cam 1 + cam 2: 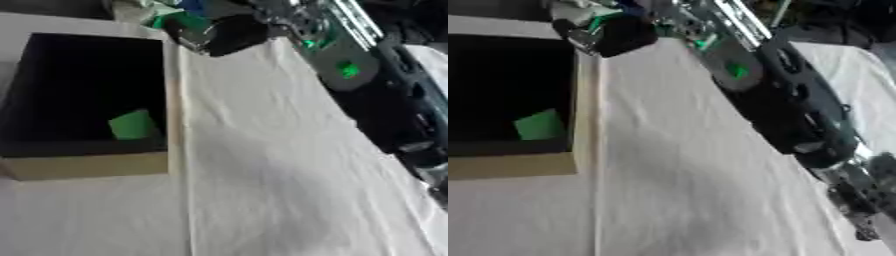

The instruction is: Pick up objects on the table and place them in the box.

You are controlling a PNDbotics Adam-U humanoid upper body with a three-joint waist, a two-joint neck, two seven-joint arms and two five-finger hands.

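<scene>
White cloth (pixel 262 175) covers the worktop. Beside it, box (pixel 87 165) holds one green piece (pixel 131 125). Right hand (pixel 214 32) reaches beyond the box's far corner; grasp cannot be told.

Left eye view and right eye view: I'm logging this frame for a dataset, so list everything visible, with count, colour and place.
Box: one, tan walls, dark inside, on the table's left.
Green piece: one, green, inside the box near its front right corner.
Cloth: one, white, covering the table.
Right arm: one, black and silver with green lights, reaching in from the right toward the far edge.
Right hand: one, black, at the far edge beyond the box; what it holds is unclear.
</scene>
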